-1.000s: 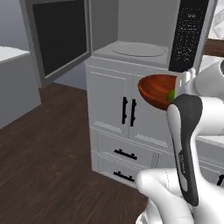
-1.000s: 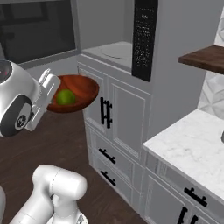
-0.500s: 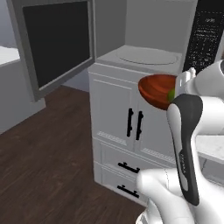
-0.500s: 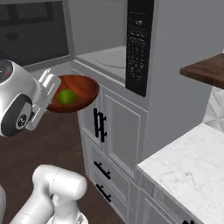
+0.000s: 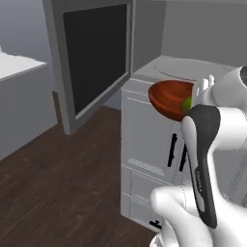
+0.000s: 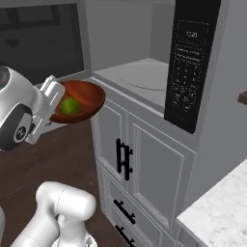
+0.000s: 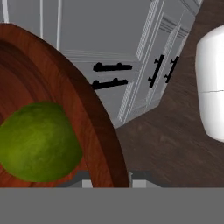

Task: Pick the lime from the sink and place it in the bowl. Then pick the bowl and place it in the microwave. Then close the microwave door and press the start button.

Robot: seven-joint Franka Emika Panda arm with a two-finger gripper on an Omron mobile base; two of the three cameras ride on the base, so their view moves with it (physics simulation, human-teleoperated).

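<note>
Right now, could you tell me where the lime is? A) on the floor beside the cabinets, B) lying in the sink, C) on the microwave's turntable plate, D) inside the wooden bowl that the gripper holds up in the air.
D: the lime sits inside the bowl, whose rim the gripper clamps, held aloft in front of the open microwave.

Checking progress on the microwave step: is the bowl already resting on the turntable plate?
No, the bowl with the lime is held in the air in front of the open microwave, not on its plate.
</note>
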